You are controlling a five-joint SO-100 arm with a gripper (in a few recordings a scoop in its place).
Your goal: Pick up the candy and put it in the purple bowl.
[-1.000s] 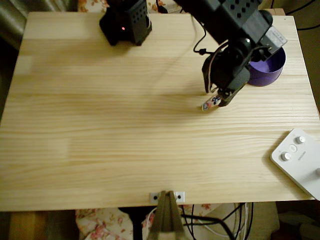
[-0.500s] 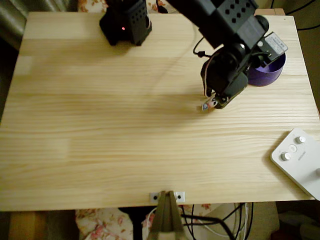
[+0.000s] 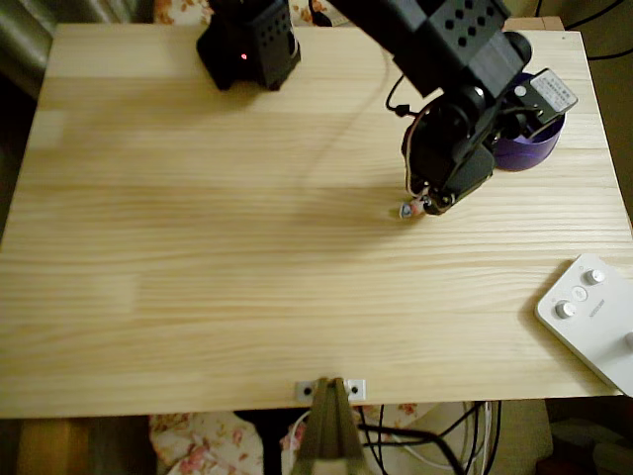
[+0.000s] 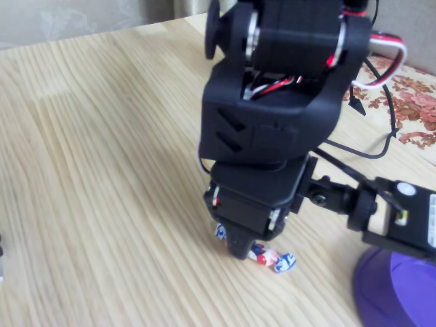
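The wooden table (image 3: 198, 247) carries the black arm (image 3: 435, 49), which reaches from its base at the far edge toward the right side in the overhead view, beside the purple bowl (image 3: 534, 148). The gripper (image 4: 240, 251) points straight down onto the candy (image 4: 272, 259), which lies on the table just left of the bowl. Whether its jaws pinch the candy or merely touch it cannot be told.

You have bare table (image 3: 198, 257) along the purple bowl (image 3: 529, 148) on its lower side in the overhead view. Above the bowl's far rim hangs the black arm (image 3: 445, 59), partly covering it. The white device (image 3: 593, 317) sits well apart, lower right of the bowl.
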